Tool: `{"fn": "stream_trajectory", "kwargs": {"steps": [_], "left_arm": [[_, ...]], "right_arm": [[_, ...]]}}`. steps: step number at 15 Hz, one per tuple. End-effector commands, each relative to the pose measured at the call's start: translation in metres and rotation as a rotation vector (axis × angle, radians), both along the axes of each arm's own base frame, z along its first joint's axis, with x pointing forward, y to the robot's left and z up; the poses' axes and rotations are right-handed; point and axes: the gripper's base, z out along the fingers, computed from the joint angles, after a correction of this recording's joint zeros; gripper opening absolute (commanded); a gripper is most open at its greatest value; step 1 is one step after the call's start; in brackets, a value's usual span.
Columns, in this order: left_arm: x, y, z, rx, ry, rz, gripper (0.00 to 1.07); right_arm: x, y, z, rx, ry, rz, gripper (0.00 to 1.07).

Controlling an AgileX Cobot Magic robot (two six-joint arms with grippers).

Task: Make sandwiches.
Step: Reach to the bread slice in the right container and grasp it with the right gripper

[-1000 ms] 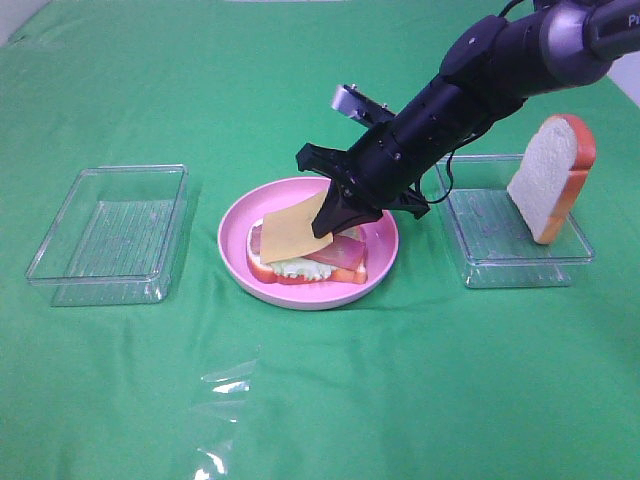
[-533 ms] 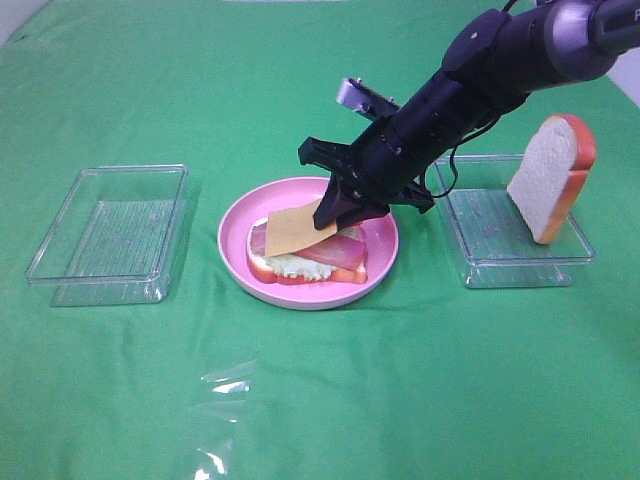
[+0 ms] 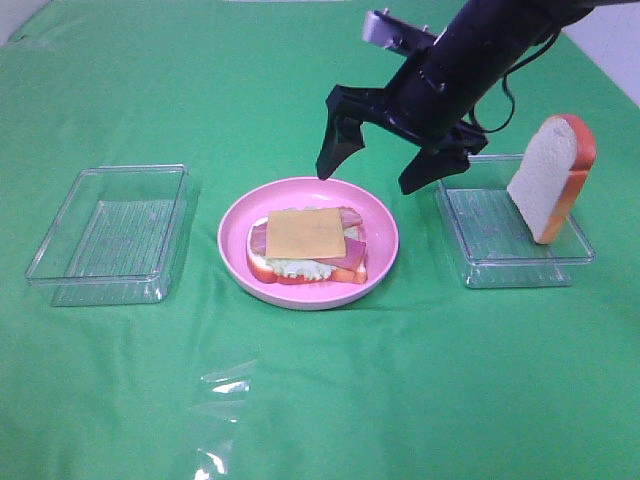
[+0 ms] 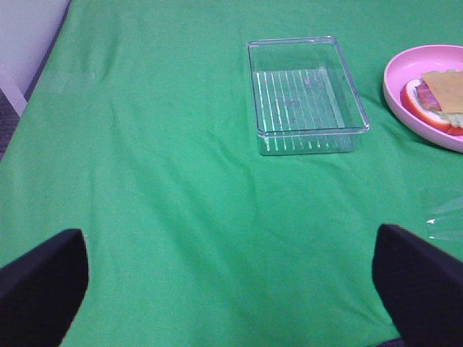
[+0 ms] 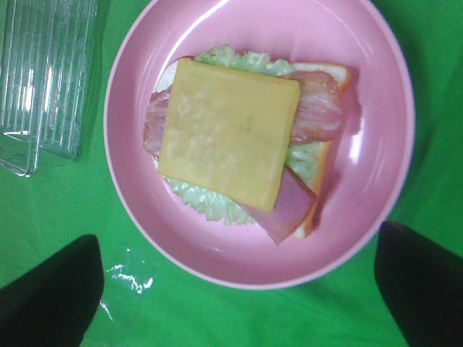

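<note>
The open-faced sandwich [image 3: 306, 250] lies on the pink plate [image 3: 383, 240]: a bottom bread slice, lettuce, bacon strips and a yellow cheese slice [image 3: 305, 233] on top. It also shows in the right wrist view [image 5: 231, 148]. My right gripper [image 3: 368, 180] hangs open and empty above the far edge of the plate, with its fingertips [image 5: 51, 296] wide apart. A second bread slice [image 3: 551, 178] leans upright in the right clear tray [image 3: 510, 240]. My left gripper [image 4: 231, 289] is open and empty over bare cloth, out of the exterior view.
An empty clear tray [image 3: 110, 232] sits to the left of the plate and shows in the left wrist view [image 4: 304, 94]. A scrap of clear plastic film [image 3: 225, 385] lies on the green cloth near the front.
My right gripper let go of the cheese slice, which now lies flat on the bacon. The gripper opened wide and rose up and back from the plate.
</note>
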Motion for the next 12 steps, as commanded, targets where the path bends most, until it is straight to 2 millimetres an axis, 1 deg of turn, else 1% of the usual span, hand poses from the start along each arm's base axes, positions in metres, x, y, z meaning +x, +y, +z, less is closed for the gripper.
{"fn": "stream_trajectory", "kwargs": {"steps": [1, 2, 3, 5, 6, 7, 9, 10, 11, 12], "left_arm": [[-0.002, 0.000, 0.000, -0.007, -0.033, 0.003, 1.00], [-0.002, 0.000, 0.000, -0.007, -0.033, 0.003, 1.00], [-0.002, 0.000, 0.000, -0.007, -0.033, 0.003, 1.00], [-0.002, 0.000, 0.000, -0.007, -0.033, 0.003, 1.00], [-0.002, 0.000, 0.000, -0.007, -0.033, 0.003, 1.00], [-0.002, 0.000, 0.000, -0.007, -0.033, 0.003, 1.00], [-0.002, 0.000, 0.000, -0.007, -0.033, 0.003, 1.00], [-0.002, 0.000, 0.000, -0.007, -0.033, 0.003, 1.00], [-0.002, 0.000, 0.000, -0.007, -0.033, 0.003, 1.00], [-0.002, 0.000, 0.000, -0.007, -0.033, 0.003, 1.00]], "right_arm": [[-0.003, -0.026, 0.060, -0.094, 0.005, -0.077, 0.98], [-0.001, -0.032, 0.068, -0.119, 0.005, -0.088, 0.98], [0.003, -0.045, 0.087, -0.176, 0.001, -0.120, 0.98], [0.009, -0.070, 0.116, -0.283, -0.040, -0.177, 0.98], [0.014, -0.086, 0.126, -0.323, -0.069, -0.219, 0.98], [0.019, -0.101, 0.129, -0.353, -0.073, -0.254, 0.98], [0.028, -0.131, 0.126, -0.340, -0.050, -0.332, 0.98], [0.031, -0.138, 0.122, -0.344, -0.038, -0.346, 0.98], [0.042, -0.161, 0.103, -0.363, 0.010, -0.366, 0.98], [0.048, -0.171, 0.093, -0.370, 0.037, -0.378, 0.98]]}}
